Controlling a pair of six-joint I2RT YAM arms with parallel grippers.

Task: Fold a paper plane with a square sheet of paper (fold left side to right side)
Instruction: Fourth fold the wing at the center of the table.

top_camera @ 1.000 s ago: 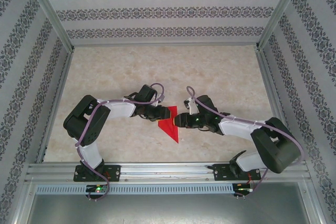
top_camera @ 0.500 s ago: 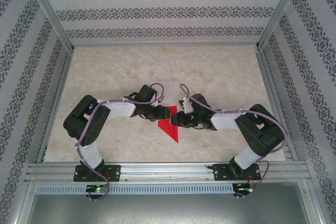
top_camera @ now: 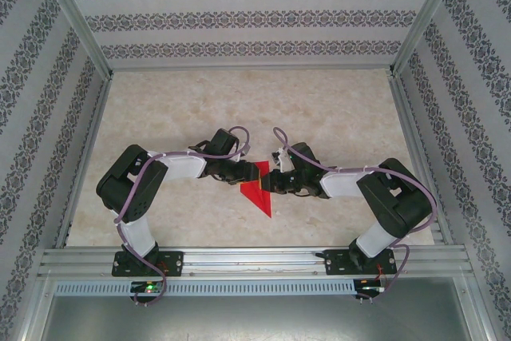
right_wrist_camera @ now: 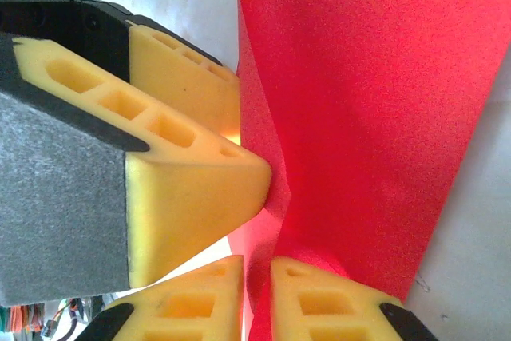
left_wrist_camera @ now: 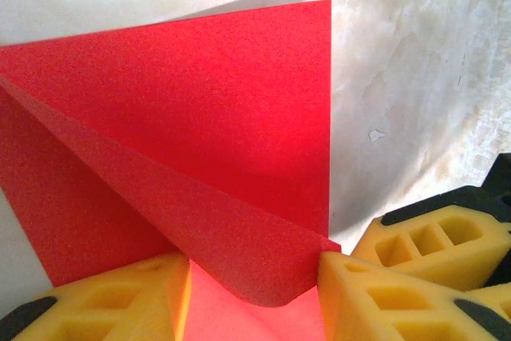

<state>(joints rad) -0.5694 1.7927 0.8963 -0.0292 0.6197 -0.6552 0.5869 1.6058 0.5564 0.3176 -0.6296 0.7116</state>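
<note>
Patterned walls (top_camera: 255, 17) are enclosing a pale marbled bench (top_camera: 335, 109). At the bench's centre a red sheet of paper (top_camera: 257, 196) (left_wrist_camera: 200, 117) (right_wrist_camera: 359, 117) is lying partly folded, its sharp tip pointing toward the bench's near edge and one flap lifting off the surface. Just left of centre, the left claw (top_camera: 246, 175) (left_wrist_camera: 255, 277) is straddling the curled fold, its yellow pads (left_wrist_camera: 399, 277) standing apart. Just right of centre, the right claw (top_camera: 271, 182) (right_wrist_camera: 257, 277) is at the sheet's edge, jaws almost meeting.
</note>
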